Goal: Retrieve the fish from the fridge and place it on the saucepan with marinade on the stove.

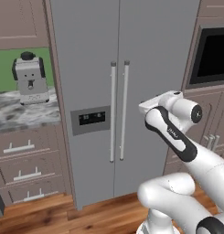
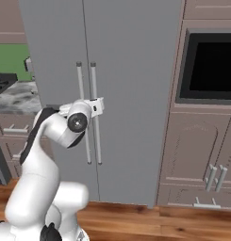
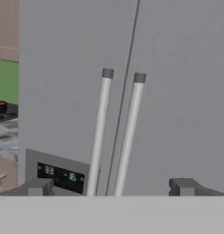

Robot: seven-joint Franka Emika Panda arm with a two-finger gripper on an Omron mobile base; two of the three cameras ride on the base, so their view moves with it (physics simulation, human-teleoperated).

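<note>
Kitchen's all brown cabinets around the fridge, both doors shut, so the fish is presumably inside; you can't see it yet. Your gripper hangs spread wide and empty in front of the fridge's two bar handles. Line up square on one bar, close around it, then pull in an arc, not straight back.

Tall grey two-door fridge centre; marbled stone counter w/ grey coffee machine on it to left; black wall oven to right.
</note>
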